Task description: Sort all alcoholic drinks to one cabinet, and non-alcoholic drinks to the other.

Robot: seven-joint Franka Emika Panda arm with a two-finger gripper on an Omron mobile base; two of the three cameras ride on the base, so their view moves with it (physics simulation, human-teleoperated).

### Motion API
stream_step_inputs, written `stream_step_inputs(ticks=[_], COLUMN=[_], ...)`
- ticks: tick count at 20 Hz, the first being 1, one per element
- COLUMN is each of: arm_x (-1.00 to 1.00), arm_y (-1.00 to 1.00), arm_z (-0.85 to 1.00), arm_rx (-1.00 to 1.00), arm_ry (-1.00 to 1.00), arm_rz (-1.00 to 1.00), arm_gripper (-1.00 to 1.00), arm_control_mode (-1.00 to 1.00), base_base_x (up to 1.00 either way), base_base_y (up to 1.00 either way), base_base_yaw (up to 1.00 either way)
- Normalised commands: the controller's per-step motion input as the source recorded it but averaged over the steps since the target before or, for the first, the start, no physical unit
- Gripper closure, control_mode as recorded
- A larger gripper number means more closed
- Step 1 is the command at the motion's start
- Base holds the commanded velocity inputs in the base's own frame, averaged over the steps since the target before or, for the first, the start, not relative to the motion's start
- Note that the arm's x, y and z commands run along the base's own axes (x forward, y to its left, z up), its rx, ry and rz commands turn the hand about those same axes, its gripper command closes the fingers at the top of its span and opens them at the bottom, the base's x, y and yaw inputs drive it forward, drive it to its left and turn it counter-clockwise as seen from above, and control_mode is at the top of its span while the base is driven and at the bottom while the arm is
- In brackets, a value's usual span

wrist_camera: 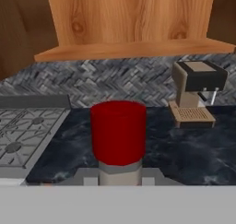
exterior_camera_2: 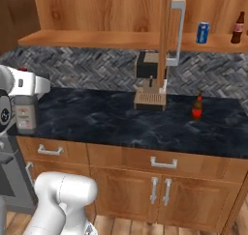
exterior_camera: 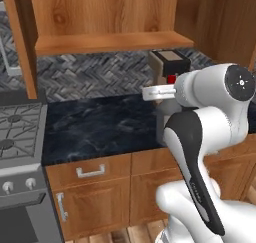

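Glossy marbled counter [exterior_camera_2: 111,118], wooden cabinets [exterior_camera_2: 121,9]

Even flat rendered light, soft low-resolution blur, faint shadows

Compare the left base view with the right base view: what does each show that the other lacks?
Left base view alone: the stove's burners at the counter's left end. Right base view alone: a blue soda can and a cola bottle on the open upper shelf, a beer bottle standing on the counter, and the liquor bottle at the arm's end. Both share the dark counter, the coffee machine, the herringbone backsplash and the wooden drawers.
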Motion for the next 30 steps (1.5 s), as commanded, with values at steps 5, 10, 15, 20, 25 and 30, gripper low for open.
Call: stream_step_inputs(ticks=[5,10,15,20,25,30], arm_x=[0.0,0.0,0.0,0.0,0.0,-0.06], arm_y=[0.0,0.0,0.0,0.0,0.0,0.11], arm_z=[0.0,0.0,0.0,0.0,0.0,0.32], arm_rx=[0.0,0.0,0.0,0.0,0.0,0.0], arm_ry=[0.0,0.0,0.0,0.0,0.0,-0.12], arm_rz=[0.0,0.0,0.0,0.0,0.0,0.0], arm_gripper=[1.0,1.0,1.0,1.0,1.0,1.0], arm_control_mode=[1.0,1.0,1.0,1.0,1.0,-1.0], base_base_x=[0.65,0.65,0.67,0.66,0.53,0.02], base_base_y=[0.28,0.22,0.27,0.27,0.36,0.07], base_base_yaw=[-0.05,-0.04,-0.03,-0.03,-0.02,0.0])
